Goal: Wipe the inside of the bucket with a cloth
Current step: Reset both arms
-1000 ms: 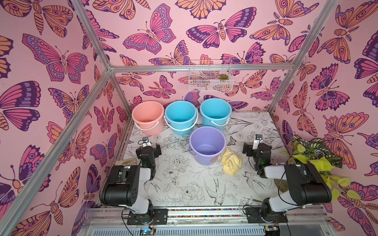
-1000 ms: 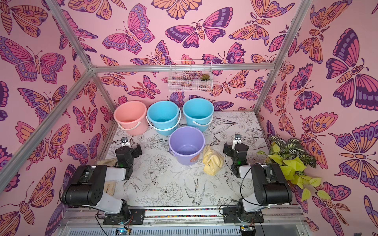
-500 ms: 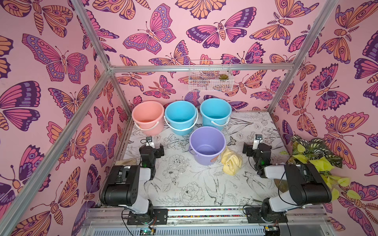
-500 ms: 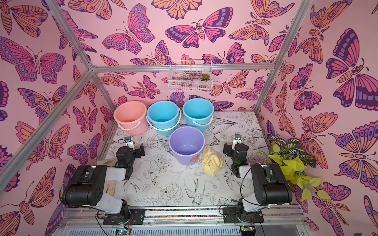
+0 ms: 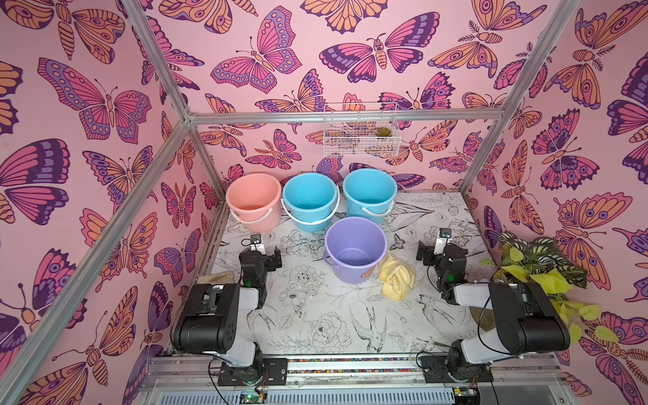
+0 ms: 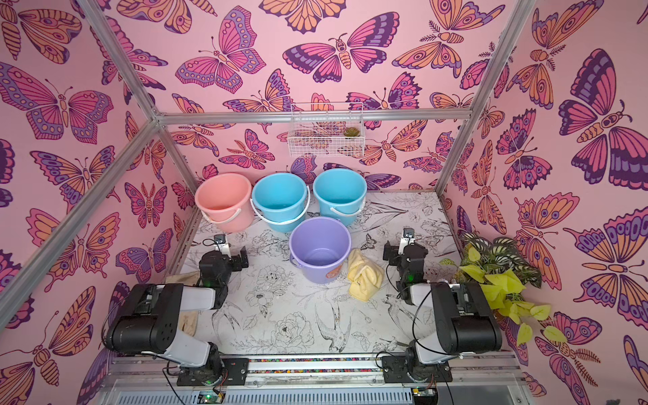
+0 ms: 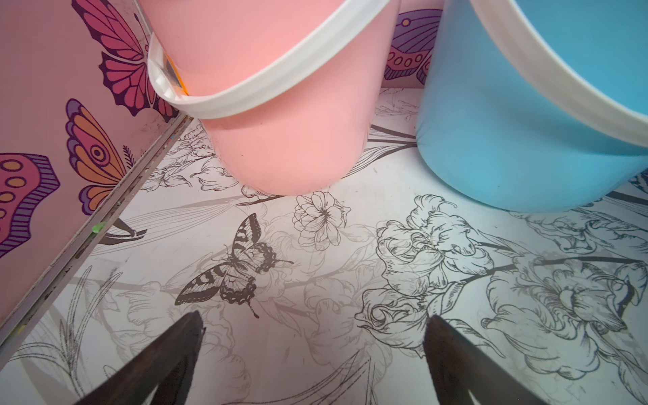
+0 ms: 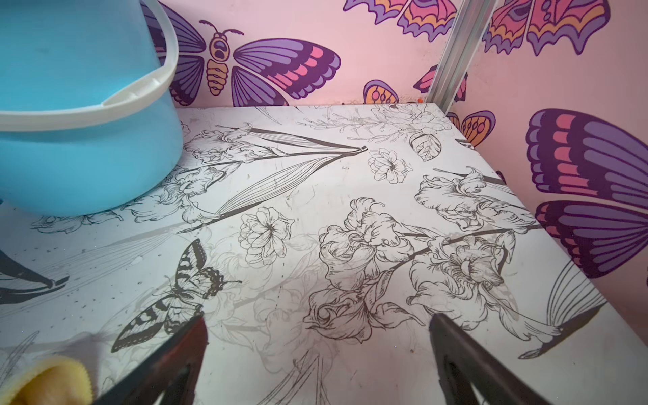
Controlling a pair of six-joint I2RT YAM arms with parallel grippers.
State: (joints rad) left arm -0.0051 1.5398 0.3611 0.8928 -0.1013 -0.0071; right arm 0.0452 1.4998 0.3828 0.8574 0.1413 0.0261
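I see smooth, glossy plastic on the purple bucket (image 5: 354,245), soft fabric in the yellow cloth (image 5: 396,280), satin plastic on the pink bucket (image 7: 280,140), my table (image 8: 315,182) matt, printed, scuffed, brushed metal frame bar (image 5: 263,118), wire basket (image 5: 361,144)

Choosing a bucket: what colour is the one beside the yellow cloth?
Lilac plastic bucket, clearest in a top view.

Bright, even, diffuse light fills the cell, leaving only faint soft shadows on the table (image 5: 308,308). Wide-angle lenses stretch the frame edges in both top views; close to the right wrist lens, the cloth (image 8: 49,382) blurs.
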